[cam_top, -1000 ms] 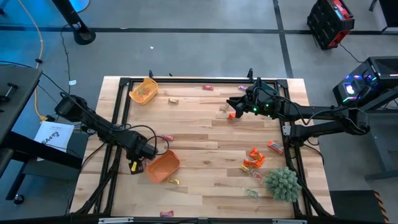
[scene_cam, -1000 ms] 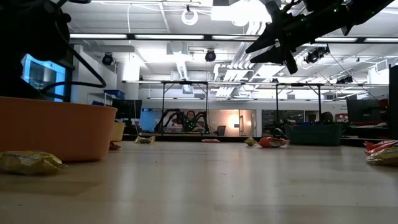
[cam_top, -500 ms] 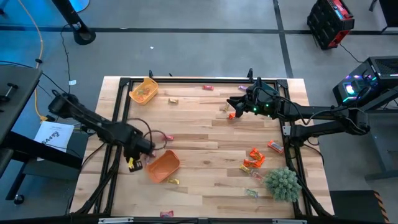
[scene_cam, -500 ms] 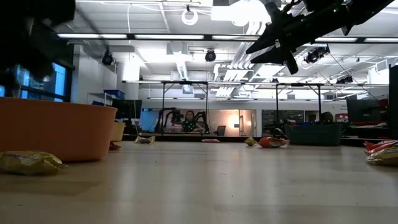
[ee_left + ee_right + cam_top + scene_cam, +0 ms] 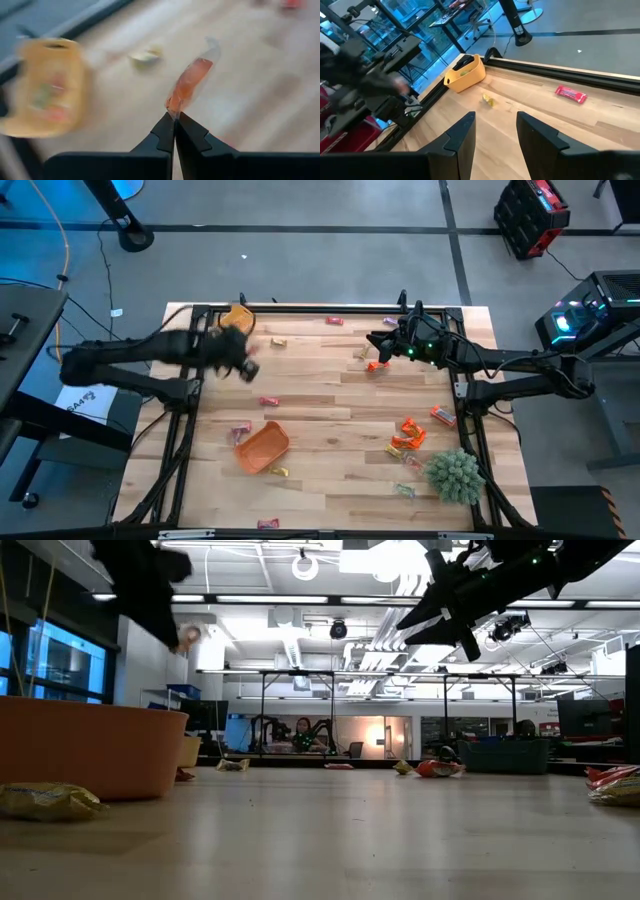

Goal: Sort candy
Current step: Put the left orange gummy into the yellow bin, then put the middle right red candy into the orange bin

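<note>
My left gripper (image 5: 247, 366) hangs above the table's far left part, near the yellow tray (image 5: 238, 320), and is shut on an orange wrapped candy (image 5: 190, 82). The low view shows it high up with the candy (image 5: 190, 635). My right gripper (image 5: 373, 345) hovers open over the far middle, above two small candies (image 5: 368, 361). Its wrist view shows nothing between its fingers (image 5: 495, 130). The orange tray (image 5: 263, 447) rests on the table near the front left. Loose candy lies scattered over the wood. My left gripper pinches the twisted end of the orange candy's wrapper (image 5: 172, 106) between its two fingertips. The rest of the candy sticks out beyond the fingertips, clear of the table.
A cluster of orange and red candy (image 5: 408, 435) lies at the right, beside the spiky green plant ball (image 5: 452, 475). Pink candies (image 5: 268, 401) (image 5: 240, 431) lie left of centre, a yellow one (image 5: 277, 471) by the orange tray. Black frame rails run along the table's edges.
My left gripper has risen from beside the orange tray's left side and swung toward the far edge, close to the yellow tray. It carries the orange candy clear of the table. My right arm has kept still.
</note>
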